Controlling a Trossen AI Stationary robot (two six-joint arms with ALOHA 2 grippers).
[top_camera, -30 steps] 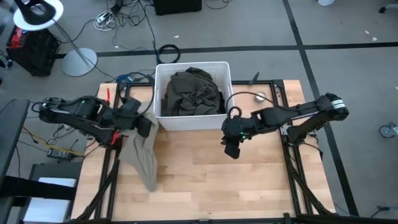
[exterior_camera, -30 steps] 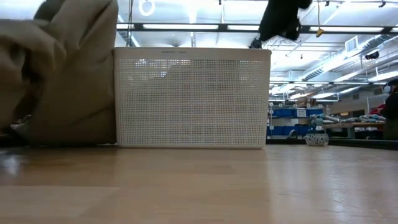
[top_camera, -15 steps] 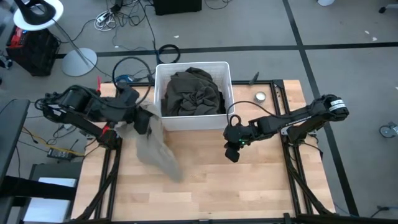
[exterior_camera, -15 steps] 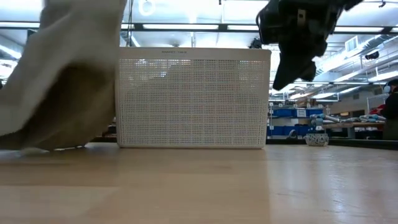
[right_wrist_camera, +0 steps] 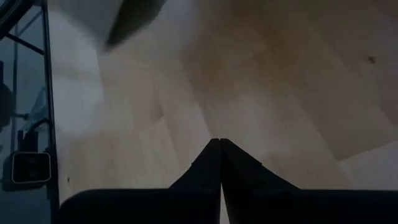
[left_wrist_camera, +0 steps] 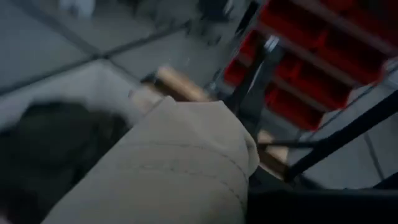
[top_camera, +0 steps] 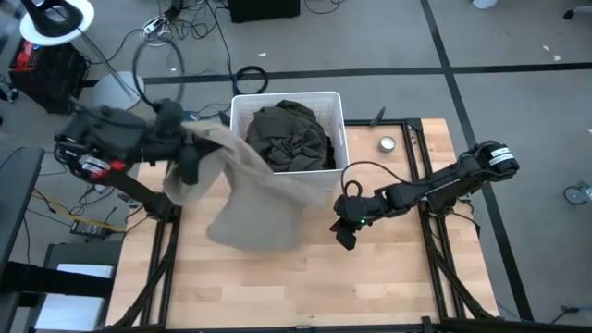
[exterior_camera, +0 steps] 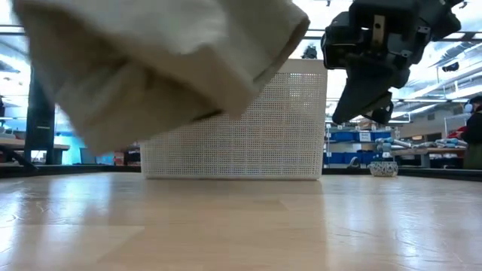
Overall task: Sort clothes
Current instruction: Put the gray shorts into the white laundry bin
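My left fingers (top_camera: 188, 165) pinch the beige garment (top_camera: 254, 202) aloft beside the bin (top_camera: 242, 180); carry it clear of the rim before releasing. Right fingers (top_camera: 344, 238) pressed together, idle.

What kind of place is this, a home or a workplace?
Most likely a robotics lab or workshop. Loose cables lie on the grey floor, shelves of blue bins stand behind the table under industrial ceiling lights, and red storage bins show nearby.

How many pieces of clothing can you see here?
2: a beige garment hanging from the left gripper above the table, and an olive green garment in the white bin. Others may lie hidden beneath it.
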